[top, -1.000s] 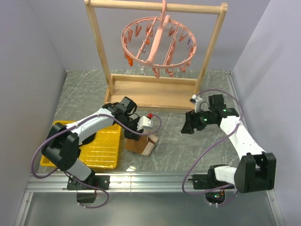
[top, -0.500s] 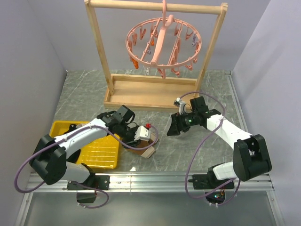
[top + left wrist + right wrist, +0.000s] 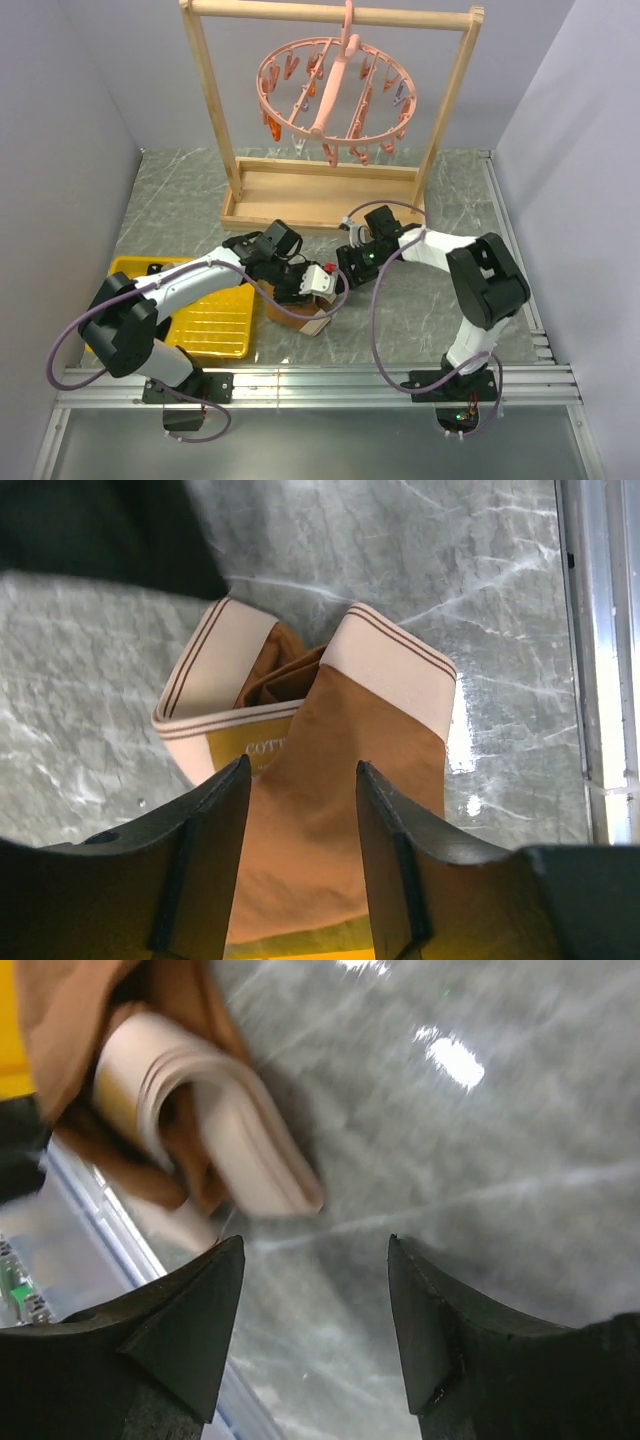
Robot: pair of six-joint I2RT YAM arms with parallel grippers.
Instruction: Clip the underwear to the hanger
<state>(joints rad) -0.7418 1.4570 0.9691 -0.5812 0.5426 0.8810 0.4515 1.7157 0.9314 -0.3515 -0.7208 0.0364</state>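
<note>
The brown underwear (image 3: 298, 314) with its pale waistband stands bunched on the table, just right of the yellow tray. My left gripper (image 3: 303, 290) is closing on its brown fabric. In the left wrist view the underwear (image 3: 350, 730) fills the gap in my left gripper (image 3: 300, 765), and the waistband folds rest on the table beyond. My right gripper (image 3: 346, 264) is open and empty, low over the table, close to the right of the underwear. In the right wrist view my right gripper (image 3: 315, 1245) is over bare table, with the underwear (image 3: 210, 1130) at upper left. The pink hanger (image 3: 335, 95) hangs from the rack's top bar.
The wooden frame rack (image 3: 320, 205) stands behind both grippers with its base tray on the table. A yellow tray (image 3: 215, 325) lies at the front left. An aluminium rail (image 3: 330, 380) runs along the near table edge. Grey walls close in on both sides.
My right gripper has moved left across the table to just beside the underwear. My left gripper has shifted a little right with the underwear. The hanger has swung slightly.
</note>
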